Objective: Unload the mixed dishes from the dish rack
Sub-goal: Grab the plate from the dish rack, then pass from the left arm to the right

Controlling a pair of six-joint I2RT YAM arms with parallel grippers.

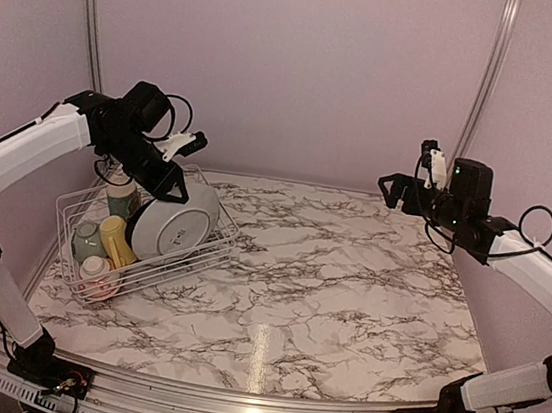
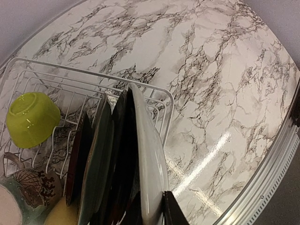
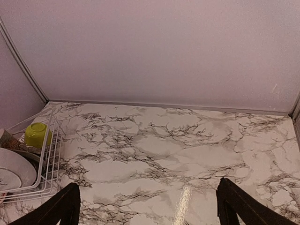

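**Ana:** Where are the dishes?

**Ben:** All in the dish rack (image 3: 50, 159), at the left side of the table (image 1: 344, 306). Nothing is set out on the marble yet, so I judge the unloading is at its first item.

**Ana:** Why is the left gripper (image 1: 180, 187) up there?

**Ben:** It hangs over the row of plates (image 2: 117, 159), which stand on edge. Upright plates offer only their rims, so the approach is from above. It is at the cream plate (image 2: 151, 159), the outermost one, facing the open table. That one can probably lift out without scraping its neighbours.

**Ana:** Clamped on it?

**Ben:** Yes. In the wrist view one finger (image 2: 172, 211) lies just beside the plate's outer face. The other is faint among the dark plates behind, but can be made out against the plate's other side.

**Ana:** And the right gripper (image 3: 148, 185)?

**Ben:** Raised over bare table, well apart from the rack, jaws wide apart and holding nothing. It looks parked out of the left one's way.

**Ana:** The rest?

**Ben:** A lime bowl (image 2: 30, 117), a yellow mug (image 1: 116, 237) and a patterned mug (image 2: 35, 185) sit in the rack beside the plates. The plates stand between them and the open table, so plates first seems sensible.
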